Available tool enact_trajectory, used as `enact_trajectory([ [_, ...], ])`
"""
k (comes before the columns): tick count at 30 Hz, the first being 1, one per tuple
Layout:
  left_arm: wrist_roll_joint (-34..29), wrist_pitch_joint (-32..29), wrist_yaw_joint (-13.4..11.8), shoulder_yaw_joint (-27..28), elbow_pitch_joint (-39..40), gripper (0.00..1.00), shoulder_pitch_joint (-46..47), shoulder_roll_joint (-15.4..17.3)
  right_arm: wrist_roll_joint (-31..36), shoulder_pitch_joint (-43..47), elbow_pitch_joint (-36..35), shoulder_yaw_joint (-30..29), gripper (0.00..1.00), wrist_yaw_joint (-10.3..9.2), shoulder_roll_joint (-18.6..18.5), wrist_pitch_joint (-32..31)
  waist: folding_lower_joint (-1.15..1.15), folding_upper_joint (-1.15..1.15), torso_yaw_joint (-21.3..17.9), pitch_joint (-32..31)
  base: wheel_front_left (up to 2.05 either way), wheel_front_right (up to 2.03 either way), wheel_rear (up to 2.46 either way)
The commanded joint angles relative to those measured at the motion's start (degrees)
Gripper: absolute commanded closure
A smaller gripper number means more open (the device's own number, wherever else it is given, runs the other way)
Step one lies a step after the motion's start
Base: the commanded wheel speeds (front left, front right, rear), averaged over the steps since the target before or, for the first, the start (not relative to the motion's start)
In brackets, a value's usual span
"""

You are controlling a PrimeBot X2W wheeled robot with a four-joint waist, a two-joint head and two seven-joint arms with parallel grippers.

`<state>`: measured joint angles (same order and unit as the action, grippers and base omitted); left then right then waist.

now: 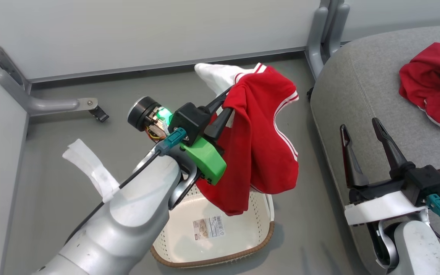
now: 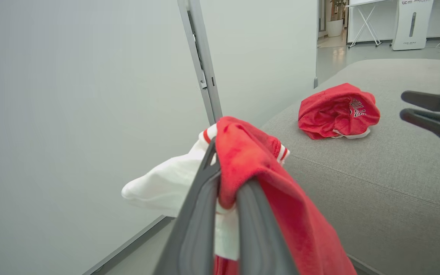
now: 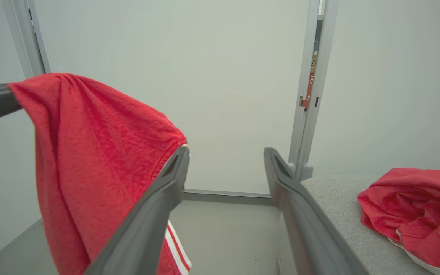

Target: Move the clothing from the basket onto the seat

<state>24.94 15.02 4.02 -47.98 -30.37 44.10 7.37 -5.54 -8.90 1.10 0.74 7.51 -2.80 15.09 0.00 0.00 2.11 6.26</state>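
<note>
My left gripper (image 1: 224, 105) is shut on a red garment with a white panel and white stripes (image 1: 260, 141), lifted above the cream basket (image 1: 220, 244), its lower hem still hanging into the basket. In the left wrist view the cloth (image 2: 250, 160) is pinched between the dark fingers (image 2: 201, 217). A second red garment with white lettering (image 1: 435, 82) lies crumpled on the grey seat (image 1: 357, 88); it also appears as a red bundle (image 2: 338, 110) ahead of the left wrist. My right gripper (image 1: 361, 128) hovers open over the seat's left edge, holding nothing.
Pale partition walls close the corner behind, with grey metal feet (image 1: 63, 103) and a post (image 1: 325, 34) on the floor. A white strip is stuck to my left arm. The basket floor shows a label (image 1: 208, 227).
</note>
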Motion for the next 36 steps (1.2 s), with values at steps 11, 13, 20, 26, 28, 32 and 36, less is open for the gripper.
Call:
enact_trajectory([
  [11, 0.09, -0.53, -0.64, -0.21, 1.54, 1.00, 4.08, -1.48, -0.78, 1.00, -1.09, 0.64, 0.00, -0.05, -0.18, 0.11, 0.00, 0.00, 0.28, -1.30, 0.00, 0.00, 0.00],
  [13, 0.14, -0.54, -0.62, -0.39, 1.29, 1.00, 4.18, -1.50, -0.87, 0.80, -1.72, 1.10, 0.00, -0.04, -0.17, 0.11, 0.00, 0.00, 0.22, -1.37, 0.00, 0.00, 0.00],
  [20, 0.21, -0.45, -0.72, -0.95, -0.04, 1.00, 4.31, -1.60, -1.20, -0.40, -5.69, 5.58, 0.00, -0.04, -0.17, 0.11, 0.00, 0.00, -0.08, -1.27, 0.00, 0.00, 0.00],
  [26, 0.19, -0.37, -1.11, -1.34, -0.60, 1.00, 5.16, -2.09, -1.30, -2.53, -4.93, 11.94, 0.00, -0.04, -0.18, 0.11, 0.00, 0.00, 0.00, -0.55, 0.00, 0.00, 0.00],
  [28, 0.14, -0.41, -1.21, -1.68, -0.49, 1.00, 5.50, -2.39, -1.13, -3.67, -3.67, 13.75, 0.00, -0.05, -0.18, 0.11, 0.00, 0.00, 0.30, -0.16, 0.00, 0.00, 0.00],
  [32, 0.10, -0.63, -1.28, -2.46, 0.03, 1.00, 6.55, -3.04, -0.21, -6.16, -0.18, 16.23, 0.00, -0.04, -0.18, 0.11, 0.00, 0.00, 1.13, 0.91, 0.00, 0.00, 0.00],
  [36, 0.19, -0.62, -1.56, -3.23, 0.98, 1.00, 7.13, -3.63, 1.10, -9.13, 3.08, 17.30, 0.00, -0.05, -0.18, 0.11, 0.00, 0.00, 1.92, 2.14, 0.00, 0.00, 0.00],
])
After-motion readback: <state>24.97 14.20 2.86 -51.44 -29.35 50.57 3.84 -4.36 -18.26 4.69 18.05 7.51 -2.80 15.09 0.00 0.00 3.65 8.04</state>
